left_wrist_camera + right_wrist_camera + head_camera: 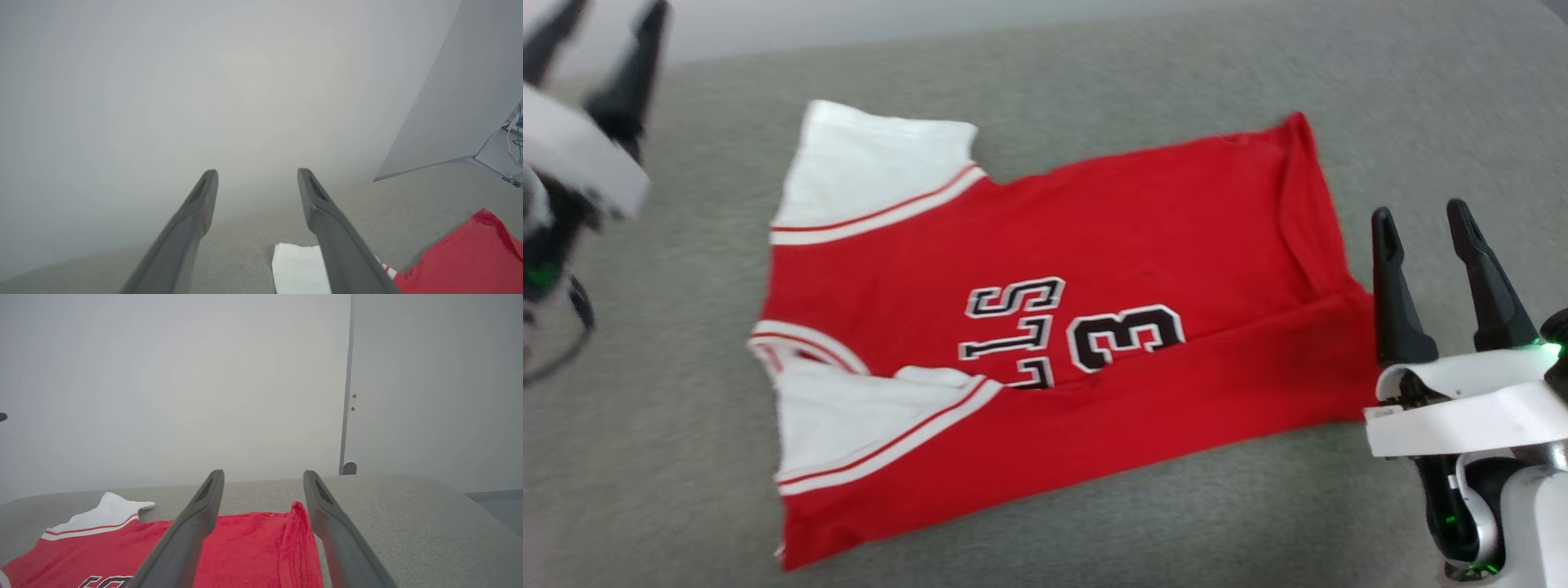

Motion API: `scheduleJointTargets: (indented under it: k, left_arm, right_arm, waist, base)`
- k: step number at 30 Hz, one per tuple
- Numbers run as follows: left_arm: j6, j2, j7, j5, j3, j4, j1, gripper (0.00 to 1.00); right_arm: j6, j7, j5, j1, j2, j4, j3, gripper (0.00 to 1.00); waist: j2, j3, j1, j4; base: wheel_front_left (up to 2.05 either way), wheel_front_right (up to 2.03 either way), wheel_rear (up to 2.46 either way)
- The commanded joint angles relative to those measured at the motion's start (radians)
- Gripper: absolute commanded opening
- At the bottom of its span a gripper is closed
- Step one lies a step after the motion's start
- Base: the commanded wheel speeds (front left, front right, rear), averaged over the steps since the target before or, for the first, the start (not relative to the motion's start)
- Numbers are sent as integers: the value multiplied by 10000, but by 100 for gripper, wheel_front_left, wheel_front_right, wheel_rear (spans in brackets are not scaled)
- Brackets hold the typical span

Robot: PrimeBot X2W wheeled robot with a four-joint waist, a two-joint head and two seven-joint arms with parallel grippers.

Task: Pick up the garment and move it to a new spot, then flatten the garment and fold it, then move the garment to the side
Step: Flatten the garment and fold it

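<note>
garment (1094,229) just left of right claw (1419,210), seemingly not touching, jaws apart

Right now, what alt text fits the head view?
A red garment with white sleeves lies partly folded on a grey fabric surface, lettering half covered. The left gripper and right gripper stand open near its two ends.

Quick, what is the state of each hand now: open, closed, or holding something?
Left hand: open, holding nothing.
Right hand: open, holding nothing.
</note>
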Motion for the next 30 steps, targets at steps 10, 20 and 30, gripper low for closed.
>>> scheduleJointTargets:
  k: [10, 20, 30]
  left_arm:
    - [-68, 212, 3448, -764, -2098, 1280, -2392, 100]
    - [-71, 1178, 7207, -1743, -3660, 1666, -3450, 100]
    - [-72, 1558, 8398, -2604, -4199, 1938, -3716, 100]
  right_arm:
    - [-8, -573, 317, -107, 121, -195, 464, 100]
    - [-8, -612, 577, -233, 119, -145, 845, 100]
    - [-8, -678, 647, -356, 116, -223, 1009, 100]
  waist:
    - [0, 1548, 0, -1845]
    - [0, 1813, 0, -2175]
    - [0, 2387, 0, -2465]
  base:
    - [0, 0, 0]
    - [0, 0, 0]
    - [0, 0, 0]
